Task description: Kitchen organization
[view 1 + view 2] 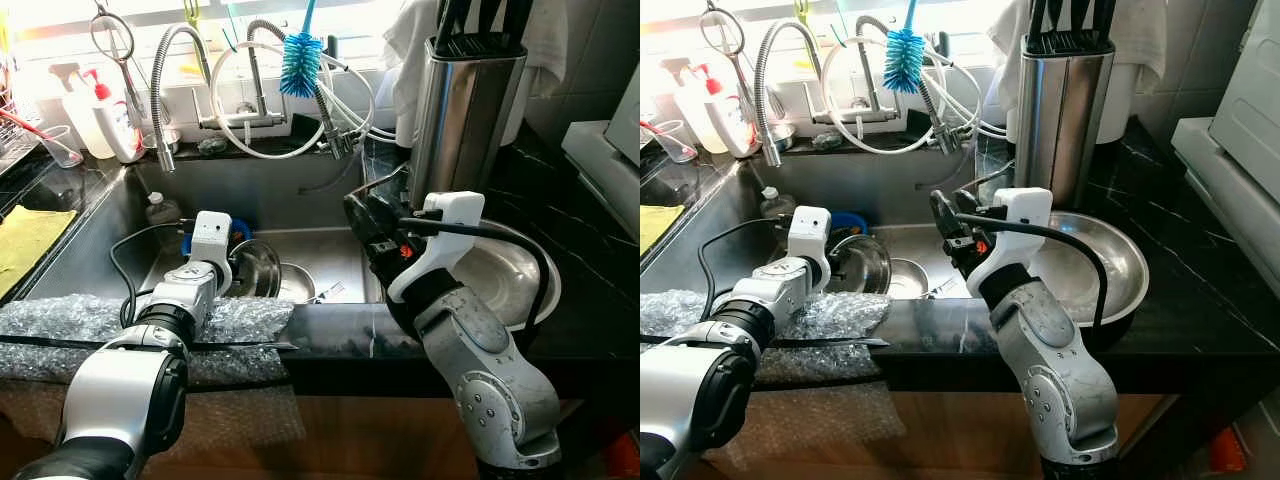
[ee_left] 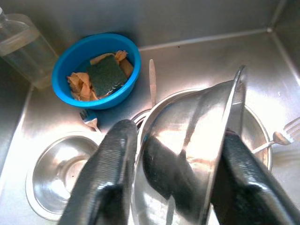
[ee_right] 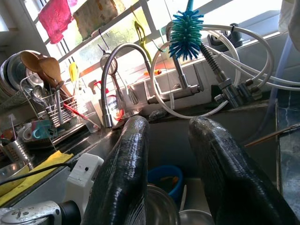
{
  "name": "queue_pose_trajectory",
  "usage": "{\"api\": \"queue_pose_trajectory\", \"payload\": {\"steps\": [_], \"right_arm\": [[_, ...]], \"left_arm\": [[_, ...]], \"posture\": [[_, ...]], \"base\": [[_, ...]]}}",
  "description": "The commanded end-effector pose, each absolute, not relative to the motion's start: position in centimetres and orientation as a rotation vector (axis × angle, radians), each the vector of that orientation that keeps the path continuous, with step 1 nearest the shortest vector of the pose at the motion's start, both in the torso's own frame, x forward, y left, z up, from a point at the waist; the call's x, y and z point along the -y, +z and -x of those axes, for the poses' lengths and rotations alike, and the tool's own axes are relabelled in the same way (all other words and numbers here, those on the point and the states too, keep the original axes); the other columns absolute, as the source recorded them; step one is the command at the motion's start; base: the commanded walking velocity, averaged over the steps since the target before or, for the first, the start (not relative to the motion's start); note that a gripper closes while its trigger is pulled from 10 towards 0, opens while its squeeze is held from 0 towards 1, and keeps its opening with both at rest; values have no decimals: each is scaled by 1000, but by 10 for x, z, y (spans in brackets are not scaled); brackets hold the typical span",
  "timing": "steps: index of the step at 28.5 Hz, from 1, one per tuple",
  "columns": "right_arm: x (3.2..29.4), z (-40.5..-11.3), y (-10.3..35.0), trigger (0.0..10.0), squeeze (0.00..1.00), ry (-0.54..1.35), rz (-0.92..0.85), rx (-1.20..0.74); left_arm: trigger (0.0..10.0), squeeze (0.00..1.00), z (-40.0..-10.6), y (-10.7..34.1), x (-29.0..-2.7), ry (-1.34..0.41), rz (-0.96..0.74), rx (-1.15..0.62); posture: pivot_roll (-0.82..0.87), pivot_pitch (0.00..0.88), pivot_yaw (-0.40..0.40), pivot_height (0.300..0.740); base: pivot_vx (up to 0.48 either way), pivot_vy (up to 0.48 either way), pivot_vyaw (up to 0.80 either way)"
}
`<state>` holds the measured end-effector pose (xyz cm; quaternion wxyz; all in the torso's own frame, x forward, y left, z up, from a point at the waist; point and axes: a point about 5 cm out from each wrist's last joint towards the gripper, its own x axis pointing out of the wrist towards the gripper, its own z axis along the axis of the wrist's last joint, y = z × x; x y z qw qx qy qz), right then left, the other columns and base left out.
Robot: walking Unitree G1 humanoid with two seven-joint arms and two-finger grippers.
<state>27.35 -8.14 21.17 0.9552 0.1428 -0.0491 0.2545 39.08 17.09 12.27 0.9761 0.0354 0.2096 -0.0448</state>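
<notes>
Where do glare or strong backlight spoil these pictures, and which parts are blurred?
Left eye view: the window behind the faucet is washed out white. Left wrist view: a bright glare patch lies on the sink floor and on the steel bowl held in the left hand; its near fingers look soft. Right wrist view: backlit window, and the right hand is large but fairly sharp.

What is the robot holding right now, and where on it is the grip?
The left gripper holds a steel bowl tilted over the sink, one finger on each side of its wall near the rim. The right gripper is open and holds nothing.
</notes>
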Motion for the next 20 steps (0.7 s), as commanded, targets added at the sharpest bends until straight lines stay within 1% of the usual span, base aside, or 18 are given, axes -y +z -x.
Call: {"api": "queue_pose_trajectory", "payload": {"steps": [1,6,15,16,19,20], "right_arm": [[78,-274,215,10000,0,532,-283,101],[79,-274,215,10000,0,535,-280,100],[78,-275,214,10000,0,539,-277,96],[78,-275,214,10000,0,538,-276,95],[78,-275,214,10000,0,538,-276,95],[78,-275,214,10000,0,538,-274,93]], "left_arm": [[10000,1000,-395,132,-171,-103,-66,-405],[10000,1000,-396,134,-166,-147,-59,-400],[10000,1000,-396,135,-164,-160,-27,-400],[10000,1000,-396,135,-163,-167,36,-409],[10000,1000,-396,135,-162,-171,63,-412],[10000,0,-396,135,-161,-177,68,-415]], "posture": [[-186,0,133,740],[-185,0,132,740],[-184,0,132,740],[-184,0,132,740],[-184,0,132,740],[-183,0,128,740]], "base": [[0,0,0],[0,0,0],[0,0,0],[0,0,0],[0,0,0],[0,0,0]]}}
